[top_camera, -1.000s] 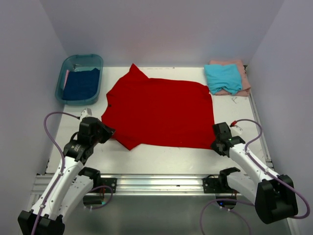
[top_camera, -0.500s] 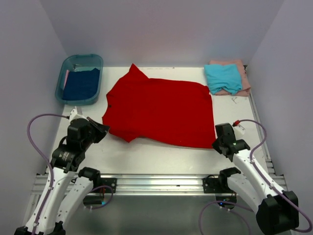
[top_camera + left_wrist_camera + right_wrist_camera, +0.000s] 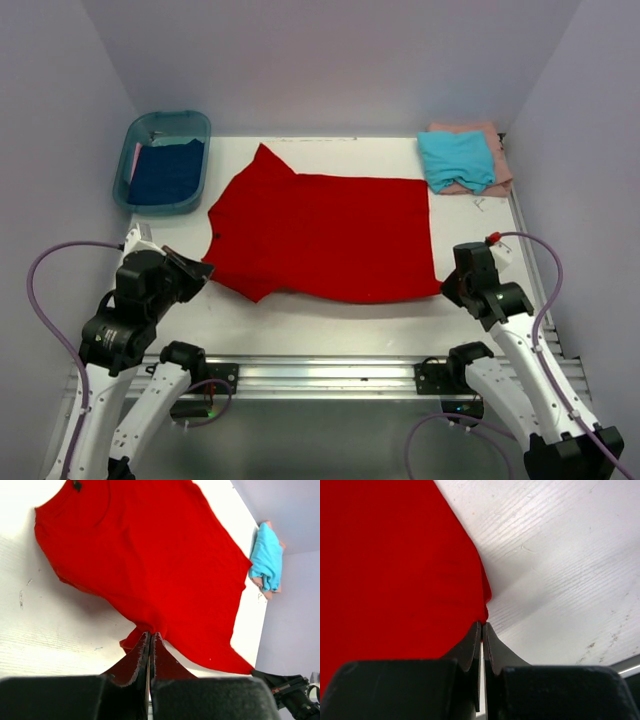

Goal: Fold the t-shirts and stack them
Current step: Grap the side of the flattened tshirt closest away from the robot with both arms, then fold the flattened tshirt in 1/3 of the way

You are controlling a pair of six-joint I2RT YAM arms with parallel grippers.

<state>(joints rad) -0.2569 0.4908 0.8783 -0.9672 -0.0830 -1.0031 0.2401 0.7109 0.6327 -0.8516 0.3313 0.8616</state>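
The red t-shirt [image 3: 320, 235] lies spread across the middle of the table, its near edge lifted at both corners. My left gripper [image 3: 203, 272] is shut on the shirt's near left corner, by the sleeve; the left wrist view shows the red cloth [image 3: 145, 555] bunched at the closed tips of the gripper [image 3: 151, 635]. My right gripper [image 3: 447, 287] is shut on the near right corner; the right wrist view shows the red hem [image 3: 395, 570] pinched in the gripper [image 3: 483, 624]. A folded teal t-shirt [image 3: 456, 158] lies on a folded pink t-shirt [image 3: 500, 168] at the far right. A dark blue t-shirt [image 3: 165, 172] lies in the tub.
A teal plastic tub [image 3: 170, 116] stands at the far left corner. The white table [image 3: 330, 315] is walled on the left, back and right. A metal rail [image 3: 320, 372] runs along the near edge between the arm bases.
Both arms have risen, each holding a corner. The red shirt's near edge has lifted and the shirt has shifted a little to the left.
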